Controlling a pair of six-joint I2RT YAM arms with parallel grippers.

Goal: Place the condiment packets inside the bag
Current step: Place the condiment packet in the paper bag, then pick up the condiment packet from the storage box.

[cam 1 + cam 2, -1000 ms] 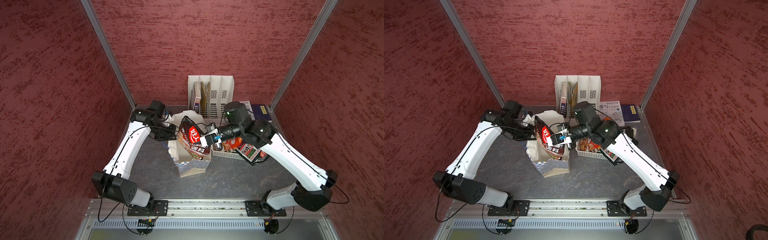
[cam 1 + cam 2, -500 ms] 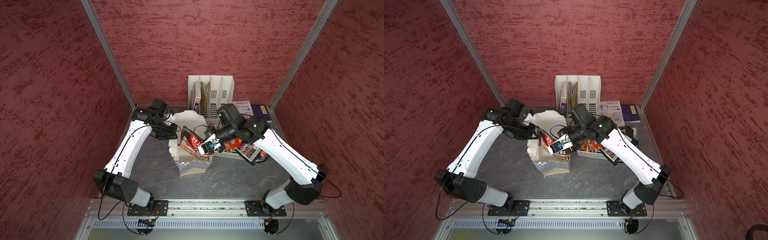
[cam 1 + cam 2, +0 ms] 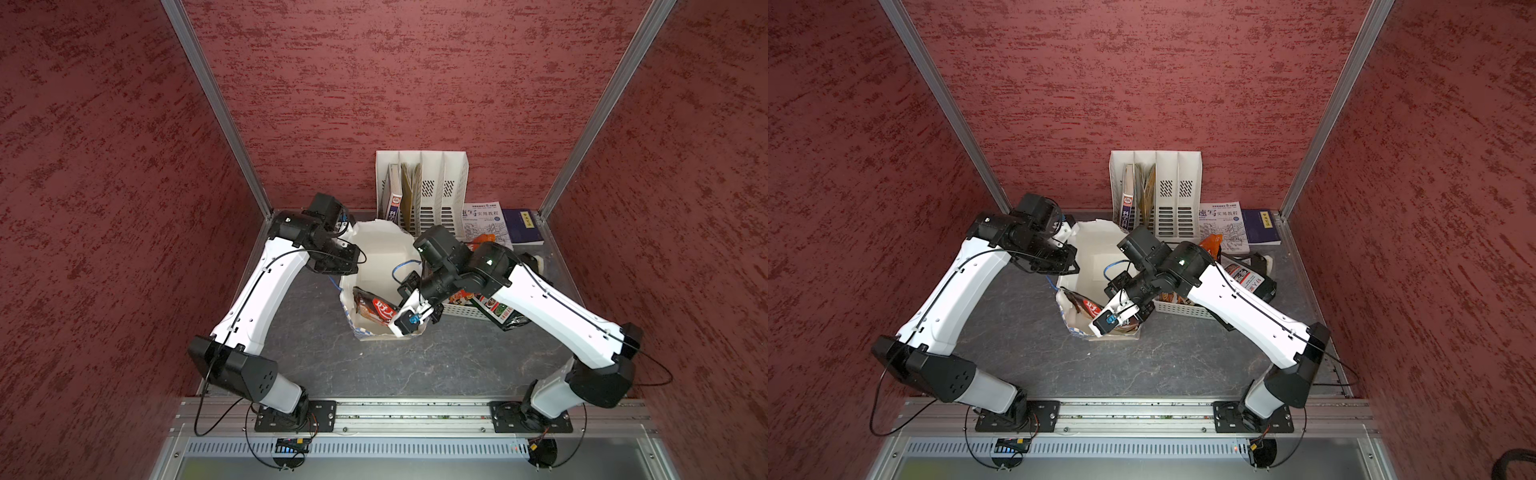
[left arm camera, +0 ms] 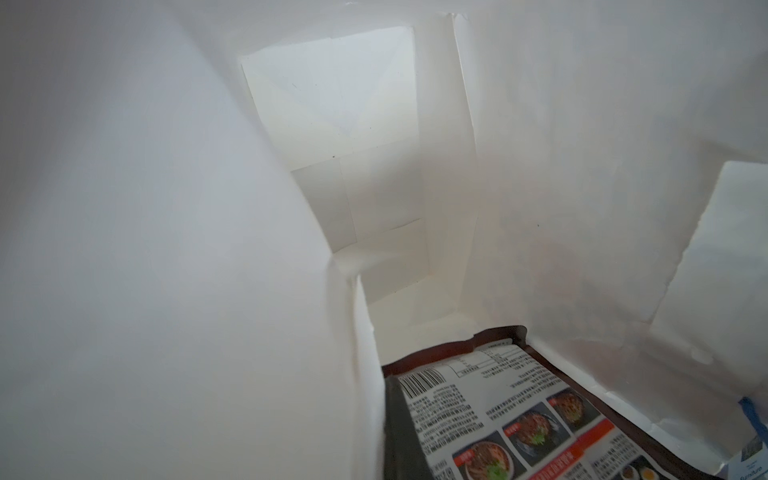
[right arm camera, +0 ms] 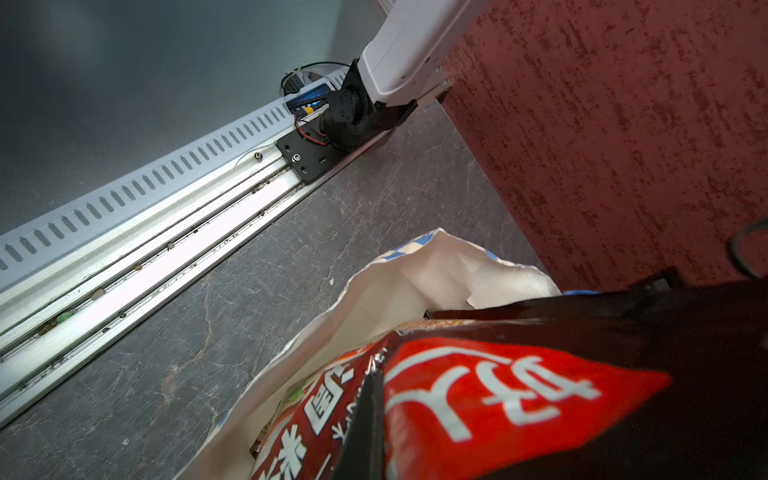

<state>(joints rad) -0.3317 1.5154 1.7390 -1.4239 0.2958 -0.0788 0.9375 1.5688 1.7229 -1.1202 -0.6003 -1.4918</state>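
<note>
The bag (image 3: 376, 253) stands open mid-table, its white inside showing in both top views and filling the left wrist view (image 4: 166, 208). My left gripper (image 3: 348, 266) is shut on the bag's left rim. My right gripper (image 3: 401, 319) is shut on a black condiment packet (image 3: 374, 309) with a red logo and holds it partly inside the bag's mouth at the near end. In the left wrist view that packet's printed back (image 4: 498, 415) shows inside the bag. The right wrist view has its red logo (image 5: 498, 395) close up over the bag's rim (image 5: 415, 282). More packets (image 3: 500, 313) and an orange one (image 3: 482, 239) lie at the basket.
A white perforated basket (image 3: 461, 309) sits right of the bag, under my right arm. A white file organizer (image 3: 422, 187) with books stands at the back wall, and two books (image 3: 482, 220) lie beside it. Red walls close in on three sides.
My right gripper has come down and toward the front, carrying the packet from above the bag's mouth to partly inside it. The left arm has stayed on the rim.
</note>
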